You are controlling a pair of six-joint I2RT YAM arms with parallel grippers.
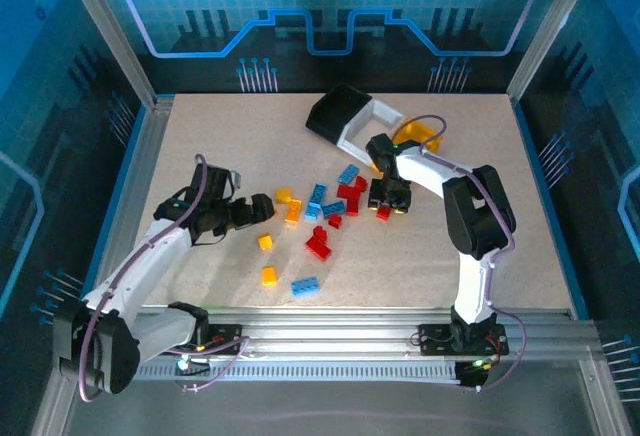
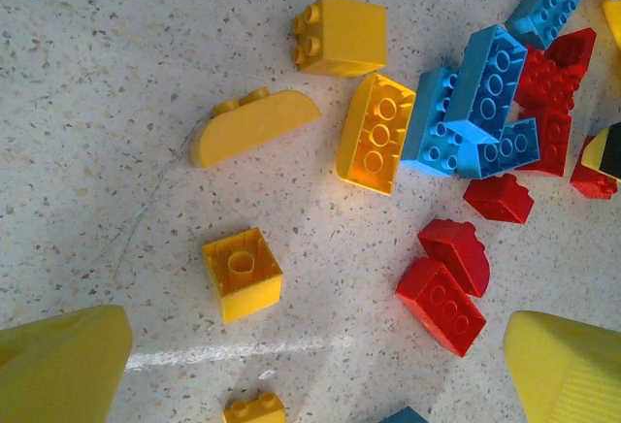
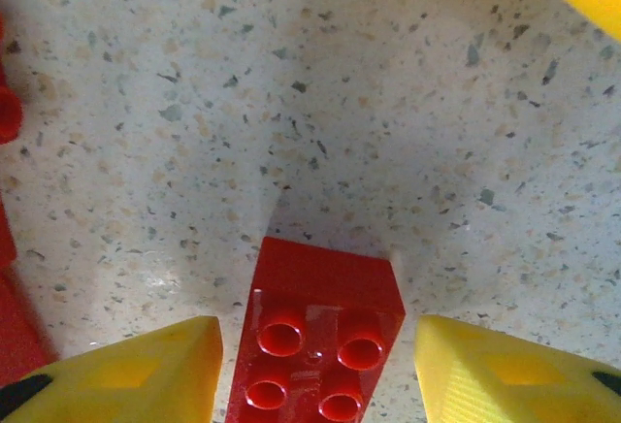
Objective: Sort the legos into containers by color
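Red, blue and yellow legos [image 1: 325,211] lie scattered mid-table. My right gripper [image 1: 388,199] is lowered over a red four-stud brick [image 3: 320,326] at the right end of the pile. Its yellow fingers [image 3: 146,370] straddle the brick, with a thin gap on the left and a wider one on the right. My left gripper [image 1: 258,211] hovers open left of the pile, above bare table between a yellow square brick [image 2: 243,273] and two red bricks [image 2: 441,302]. The containers stand behind: black [image 1: 338,111], white [image 1: 368,124], yellow [image 1: 418,136].
The black bin looks tipped against the white one. A yellow brick [image 1: 269,276] and a blue brick [image 1: 305,286] lie nearer the front edge. Metal frame rails border the table at the front and sides.
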